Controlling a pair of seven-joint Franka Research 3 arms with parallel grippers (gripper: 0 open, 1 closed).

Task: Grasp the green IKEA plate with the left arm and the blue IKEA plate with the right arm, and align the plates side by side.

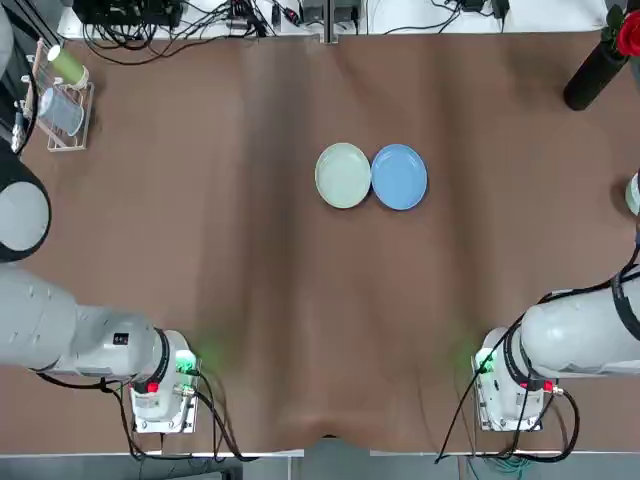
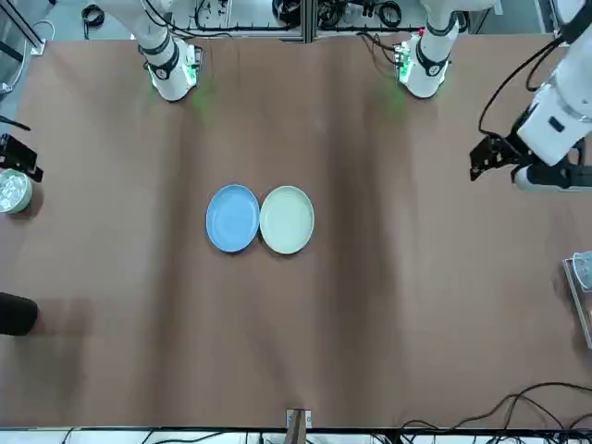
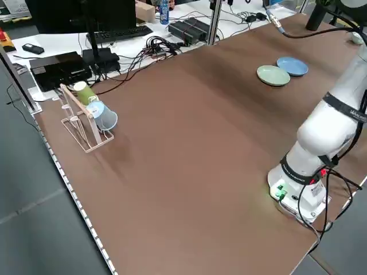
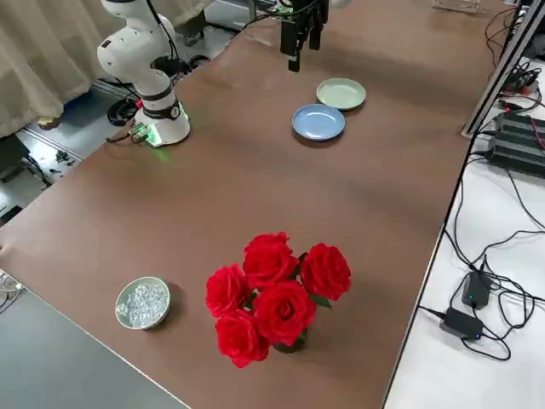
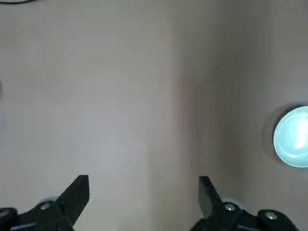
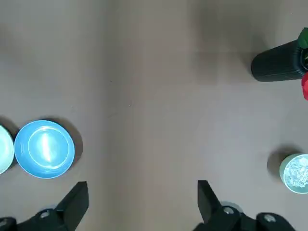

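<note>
Seen from overhead, the green plate (image 1: 343,175) and blue plate (image 1: 399,177) lie just past mid-bench (image 1: 280,300) towards 12 o'clock, seemingly aligned; best keep the left tool (image 5: 144,179), out at 9, and right tool (image 6: 143,184), near 3, clear, both spread and empty. Round plates point nowhere and lack a long axis; their row runs 9 to 3.

Pale green plate (image 1: 343,175), sky-blue plate (image 1: 399,177)
</note>
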